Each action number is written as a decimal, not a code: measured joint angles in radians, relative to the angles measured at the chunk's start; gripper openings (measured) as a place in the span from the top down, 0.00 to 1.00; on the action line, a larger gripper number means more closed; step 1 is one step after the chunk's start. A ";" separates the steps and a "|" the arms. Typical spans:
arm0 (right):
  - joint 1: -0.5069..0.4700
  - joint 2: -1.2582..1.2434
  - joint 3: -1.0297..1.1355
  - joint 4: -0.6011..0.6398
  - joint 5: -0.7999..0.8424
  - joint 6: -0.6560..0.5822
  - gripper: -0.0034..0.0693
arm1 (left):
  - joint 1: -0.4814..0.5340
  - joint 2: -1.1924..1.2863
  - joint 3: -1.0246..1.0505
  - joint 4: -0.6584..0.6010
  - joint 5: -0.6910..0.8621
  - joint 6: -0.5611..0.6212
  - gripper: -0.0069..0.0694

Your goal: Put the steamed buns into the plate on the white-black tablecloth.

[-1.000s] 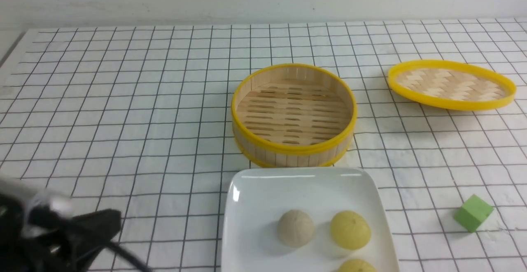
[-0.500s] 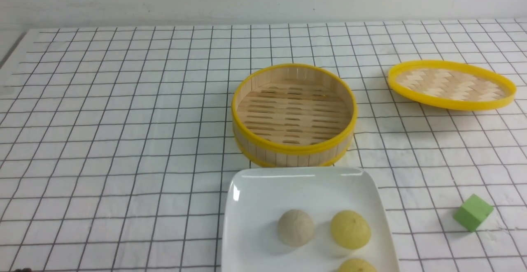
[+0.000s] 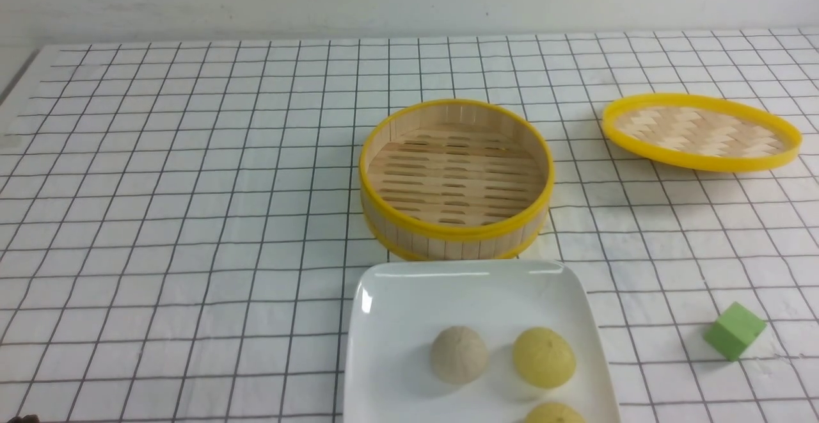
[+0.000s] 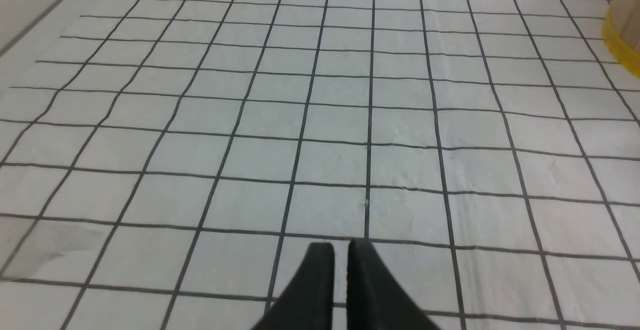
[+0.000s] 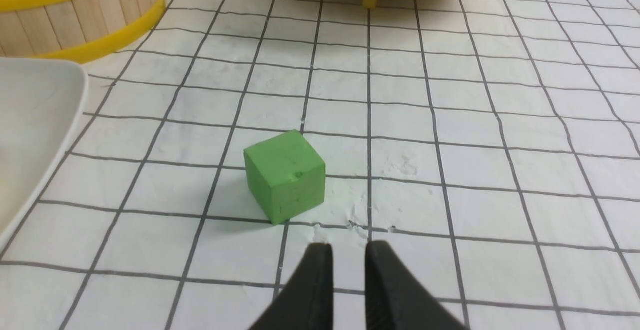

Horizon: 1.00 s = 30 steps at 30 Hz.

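The white square plate (image 3: 397, 308) sits on the white-black tablecloth (image 3: 192, 186) at the near centre. On it lie an off-white beige bun (image 3: 459, 354), a pale yellow bun (image 3: 544, 357) and a second yellow bun (image 3: 554, 413) cut off by the frame's edge. Neither gripper shows in the front view. In the left wrist view my left gripper (image 4: 340, 250) is shut and empty above bare cloth. In the right wrist view my right gripper (image 5: 345, 250) is part open and empty, just short of the green cube (image 5: 285, 174), with the plate's rim (image 5: 40, 120) off to one side.
The round yellow-rimmed bamboo steamer (image 3: 455, 176) stands empty just behind the plate. Its flat lid (image 3: 701, 132) lies at the back right. The green cube (image 3: 734, 331) sits to the right of the plate. The steamer's wall also shows in the left wrist view (image 4: 622, 20).
My left arm, seen at the bottom left of the front view a second ago, has drawn back out of that view. The buns, plate, steamer, lid and cube have not moved.
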 joint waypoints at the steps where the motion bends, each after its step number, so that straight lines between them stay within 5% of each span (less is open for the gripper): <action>1: 0.000 0.000 0.000 0.000 0.000 0.000 0.78 | 0.000 0.000 0.000 0.000 0.000 0.000 0.81; 30: 0.000 0.000 0.000 0.000 0.000 0.000 0.72 | 0.000 0.000 0.000 0.019 0.000 0.000 0.77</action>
